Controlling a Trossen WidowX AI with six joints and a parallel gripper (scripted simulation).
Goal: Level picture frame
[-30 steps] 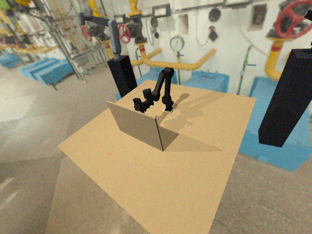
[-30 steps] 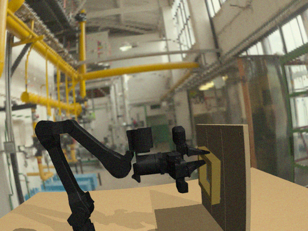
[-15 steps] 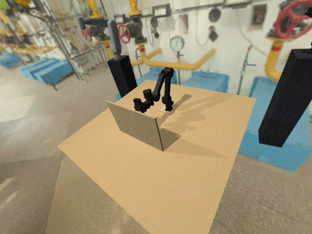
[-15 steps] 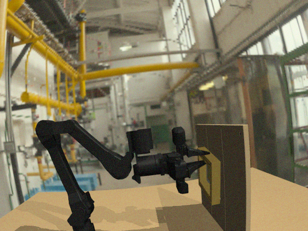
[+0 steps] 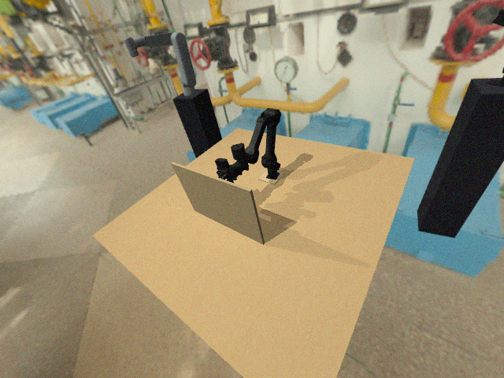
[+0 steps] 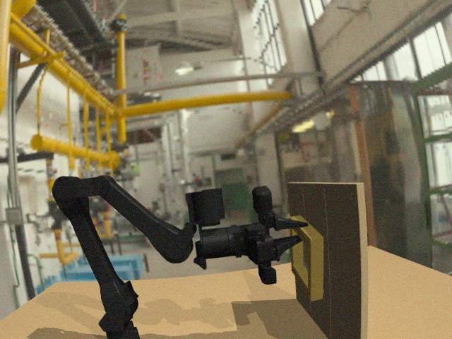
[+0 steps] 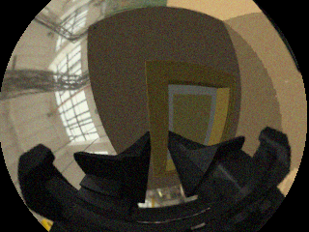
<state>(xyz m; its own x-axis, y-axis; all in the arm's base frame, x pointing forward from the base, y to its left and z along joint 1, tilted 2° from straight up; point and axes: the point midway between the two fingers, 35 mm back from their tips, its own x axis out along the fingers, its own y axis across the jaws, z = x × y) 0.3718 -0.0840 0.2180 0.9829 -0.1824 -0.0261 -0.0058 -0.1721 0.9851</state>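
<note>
We take the tan table (image 5: 252,284) as our landmark. Behind it we see blue bins (image 5: 333,127), a yellow pipe (image 5: 284,103) and a round pressure gauge (image 5: 285,69) on the white wall. Two black posts (image 5: 198,122) flank it; red valve wheels (image 5: 474,28) hang above.

No text, label, brand, number or sign can be read in any view; the round pressure gauge (image 5: 285,69) on the far wall has a dial face too blurred to make out figures, and the small panels (image 5: 260,16) above the pipes show no legible marks; the picture frame (image 6: 310,255) and the wall panel (image 6: 337,255) on the desk (image 6: 401,292) carry no writing
</note>
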